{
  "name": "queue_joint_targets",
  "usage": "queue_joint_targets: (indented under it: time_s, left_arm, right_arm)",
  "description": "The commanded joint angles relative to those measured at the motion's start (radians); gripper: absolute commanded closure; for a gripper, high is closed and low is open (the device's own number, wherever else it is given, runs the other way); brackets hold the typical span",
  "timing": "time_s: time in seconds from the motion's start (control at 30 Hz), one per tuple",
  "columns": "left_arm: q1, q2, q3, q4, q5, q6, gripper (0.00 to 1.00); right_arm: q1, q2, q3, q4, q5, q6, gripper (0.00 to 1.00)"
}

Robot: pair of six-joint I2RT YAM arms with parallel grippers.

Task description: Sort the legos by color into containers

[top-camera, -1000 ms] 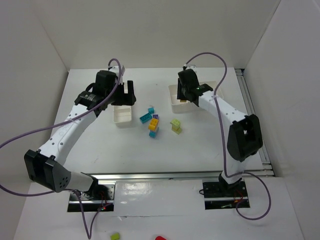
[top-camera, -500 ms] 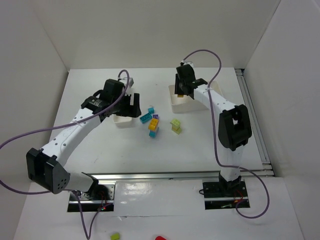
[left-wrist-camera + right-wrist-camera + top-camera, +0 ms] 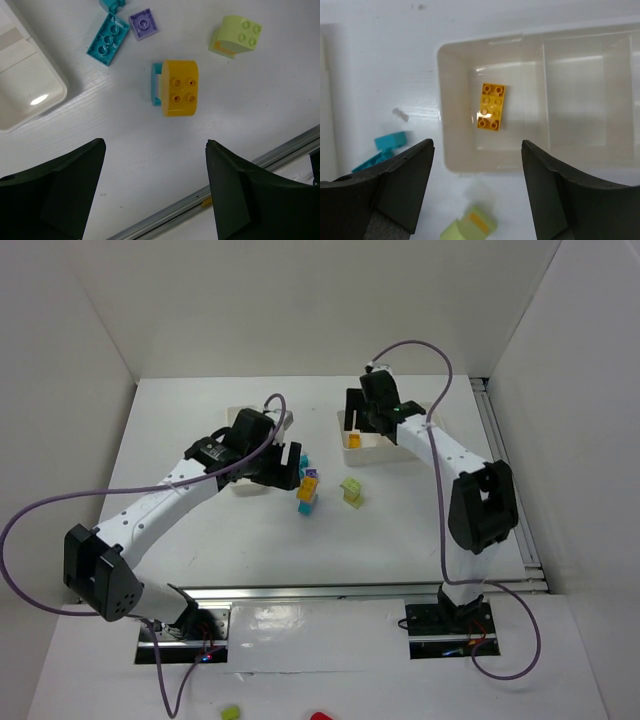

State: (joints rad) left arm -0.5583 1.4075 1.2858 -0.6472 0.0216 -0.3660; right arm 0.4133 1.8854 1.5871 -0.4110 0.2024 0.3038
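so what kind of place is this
Probably a robot lab test cell: white panel walls around the table, two arms bolted at its edge, toy bricks beside a divided tray.

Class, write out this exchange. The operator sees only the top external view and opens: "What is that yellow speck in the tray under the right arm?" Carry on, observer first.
Observer: A flat yellow-orange brick, studs up, alone in the wider tray's end compartment.
Operator: Is the right gripper holding anything?
Observer: No, the right gripper is open and empty above it.
Operator: And the left?
Observer: The left gripper is open over a second yellow-orange brick with a teal brick beneath it.
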Motion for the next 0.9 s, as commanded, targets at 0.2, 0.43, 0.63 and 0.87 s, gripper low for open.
queue_joint_targets:
  time_s: [0.2,0.43,0.63,0.87]
  left_arm:
    - [0.084,-0.113,-0.069,0.000,-0.135,-0.054,0.10]
    - [0.271,-0.217,-0.128,-0.011,-0.121,-0.131,0.10]
    - [0.282,-0.228,-0.128,-0.011,-0.121,-0.111,0.10]
    - [0.291,-0.248,-0.158,-0.011,-0.121,-0.102,0.10]
  right_arm:
    - [0.223,-0.313,-0.225,-0.014,-0.026,0.202,0.22]
    - [0.435,-0.295,-0.225,-0.109,0.218,0.497,0.20]
    - [0.533,-0.125,-0.106,-0.247,0.341,0.632,0.18]
    - [0.559,-0.012,-0.009,-0.359,0.396,0.716,0.21]
